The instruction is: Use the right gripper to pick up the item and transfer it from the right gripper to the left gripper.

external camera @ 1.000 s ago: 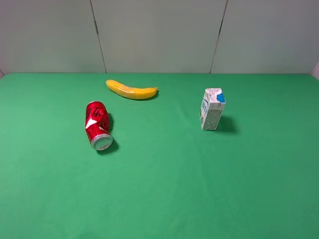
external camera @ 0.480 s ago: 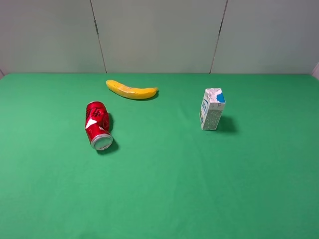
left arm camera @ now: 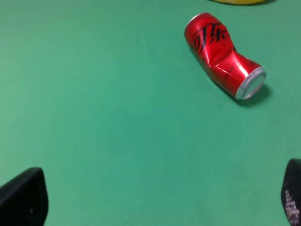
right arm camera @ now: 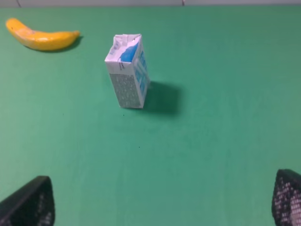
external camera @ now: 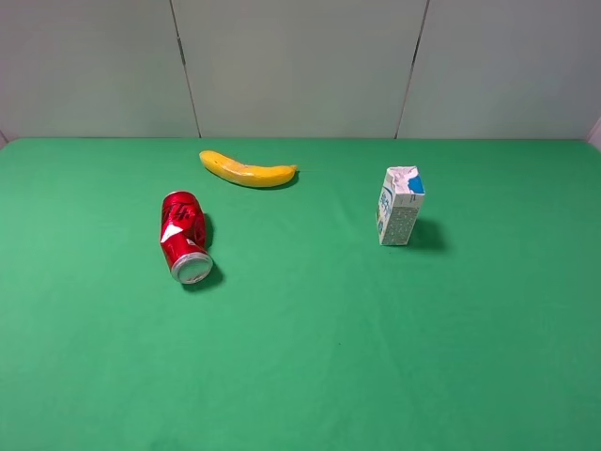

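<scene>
The milk carton [external camera: 400, 206] stands upright on the green table, right of centre; it is white with blue accents and a gabled top. It also shows in the right wrist view [right arm camera: 128, 71], well ahead of my right gripper [right arm camera: 162, 202], whose two black fingertips [right arm camera: 29, 203] stand wide apart and hold nothing. My left gripper [left arm camera: 157, 197] is open and empty too; only its fingertips [left arm camera: 23, 197] show at the frame corners. Neither gripper shows in the exterior high view.
A dented red soda can [external camera: 184, 236] lies on its side at left centre, also in the left wrist view [left arm camera: 222, 54]. A yellow banana [external camera: 247, 170] lies at the back, also in the right wrist view [right arm camera: 41, 37]. A grey panelled wall [external camera: 300, 66] backs the table.
</scene>
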